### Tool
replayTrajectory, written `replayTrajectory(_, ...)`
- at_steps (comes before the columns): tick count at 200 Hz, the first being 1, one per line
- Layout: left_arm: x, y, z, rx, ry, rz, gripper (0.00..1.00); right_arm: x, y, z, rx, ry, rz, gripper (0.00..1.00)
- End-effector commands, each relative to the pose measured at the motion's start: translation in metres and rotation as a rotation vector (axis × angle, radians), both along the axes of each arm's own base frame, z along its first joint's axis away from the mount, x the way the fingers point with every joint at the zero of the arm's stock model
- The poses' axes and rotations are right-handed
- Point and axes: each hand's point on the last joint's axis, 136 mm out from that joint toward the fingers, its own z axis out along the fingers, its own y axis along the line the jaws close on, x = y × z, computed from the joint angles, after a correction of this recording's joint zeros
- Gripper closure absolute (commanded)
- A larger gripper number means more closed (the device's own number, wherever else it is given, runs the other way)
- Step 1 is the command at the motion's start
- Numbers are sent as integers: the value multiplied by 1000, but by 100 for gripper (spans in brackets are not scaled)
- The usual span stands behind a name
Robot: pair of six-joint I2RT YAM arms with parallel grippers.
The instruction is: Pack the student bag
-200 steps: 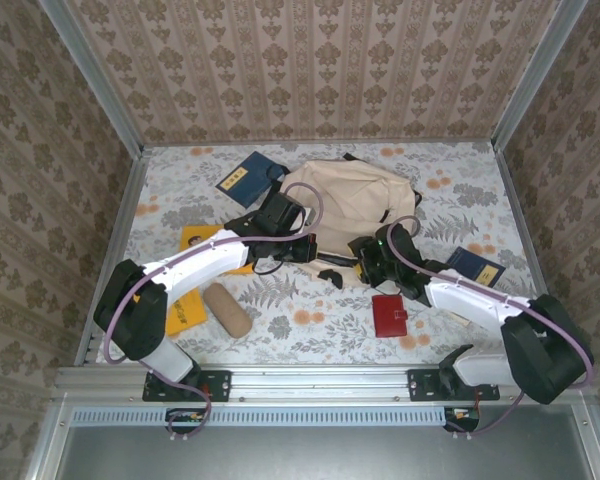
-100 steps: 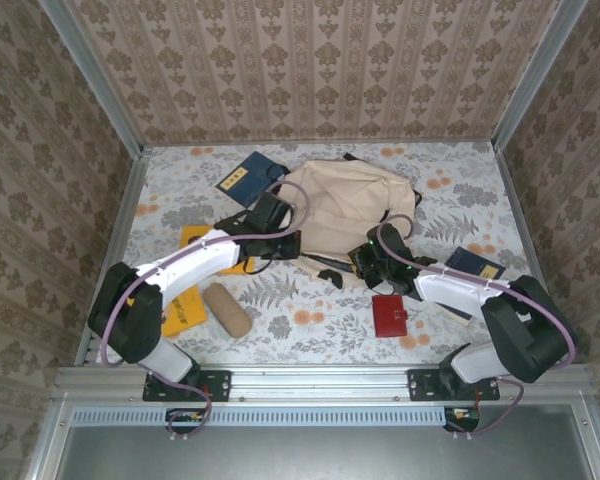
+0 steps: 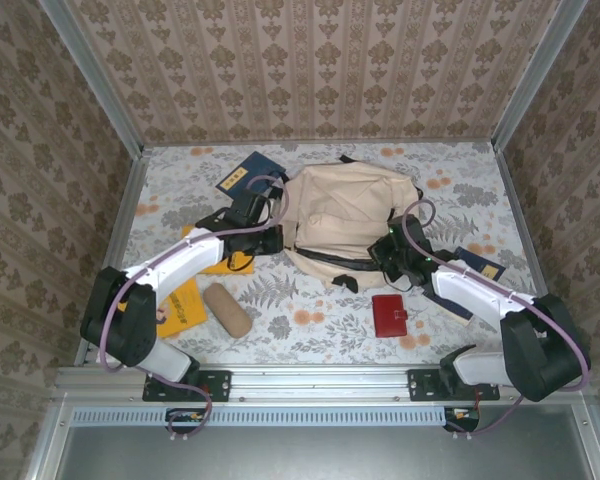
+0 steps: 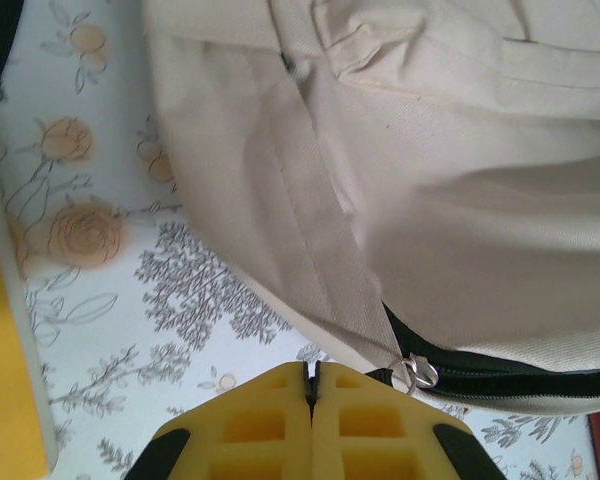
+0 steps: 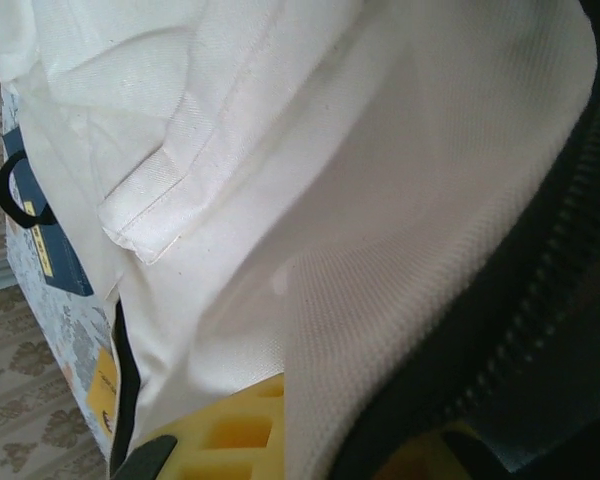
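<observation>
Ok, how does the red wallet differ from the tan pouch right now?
The red wallet is flat and squarish; the tan pouch is a rounded roll. The wallet lies by the right arm, the pouch, angled, by the left arm. Both rest on the table, outside the student bag.

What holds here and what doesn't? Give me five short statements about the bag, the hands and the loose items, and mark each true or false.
1. The red wallet lies on the table, outside the student bag. True.
2. The tan pencil pouch is packed inside the bag. False: it lies on the table beside a yellow book.
3. The left hand is wide open. False: its fingers are pressed together, next to the silver zipper pull.
4. The right hand is closed on the bag's cream fabric. True.
5. The blue book rests on top of the bag. False: it lies on the table, left of the bag.
</observation>
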Motion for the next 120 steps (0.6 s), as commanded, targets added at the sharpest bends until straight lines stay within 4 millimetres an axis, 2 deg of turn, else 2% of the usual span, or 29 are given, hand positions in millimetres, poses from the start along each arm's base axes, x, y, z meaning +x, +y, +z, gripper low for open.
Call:
replayTrajectory(1, 24, -1, 7, 32, -72, -23, 100, -8, -24, -9, -120, 49, 56, 93)
replayTrajectory(26, 37, -10, 5, 17, -81, -41, 100, -15, -33, -17, -125, 71, 78, 94)
replayTrajectory(43, 41, -20, 1, -4, -76, -71, 100, -19, -31, -20, -107, 73, 88, 91)
replayTrajectory(79, 31, -48, 8, -57, -93, -176, 100, -19, 3, -11, 52, 41, 123, 60)
replayTrajectory(89, 26, -56, 10, -66, -94, -204, 100, -19, 12, -10, 73, 45, 121, 56)
replayTrajectory(120, 11, -69, 11, -81, -88, -243, 100, -15, 41, -6, 170, 39, 73, 56)
